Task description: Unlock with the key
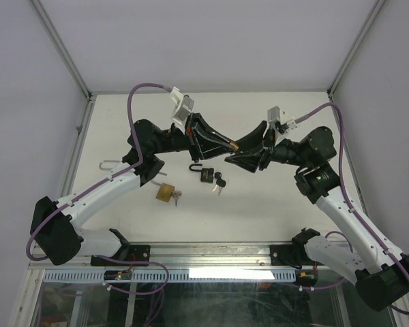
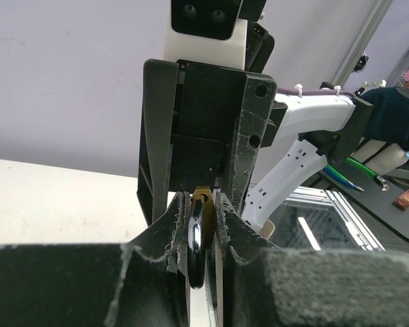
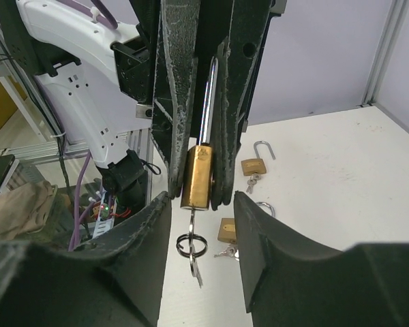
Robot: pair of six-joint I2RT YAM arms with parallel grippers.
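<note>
- Two arms bend inward from their bases, the left arm (image 1: 102,194) and the right arm (image 1: 347,211), with forearms raised and wrists roughly level. Their grippers meet nose to nose.
- Left gripper (image 2: 198,218) — closed tight on the brass padlock (image 3: 198,174). Its fingers clamp the body and the shackle (image 3: 210,95), and the keyhole end faces the right gripper (image 3: 202,204).
- Key (image 3: 191,221): it juts from the padlock's free end toward the right gripper's palm and looks seated in the keyhole. The key ring (image 3: 191,244) hangs off it.
- Right gripper — parted and holding nothing. One finger stands either side of the key; I see neither touching it.
- Step, as I judge it: taking hold of the key. Next I would close on its head, then let go with the left gripper.
</note>
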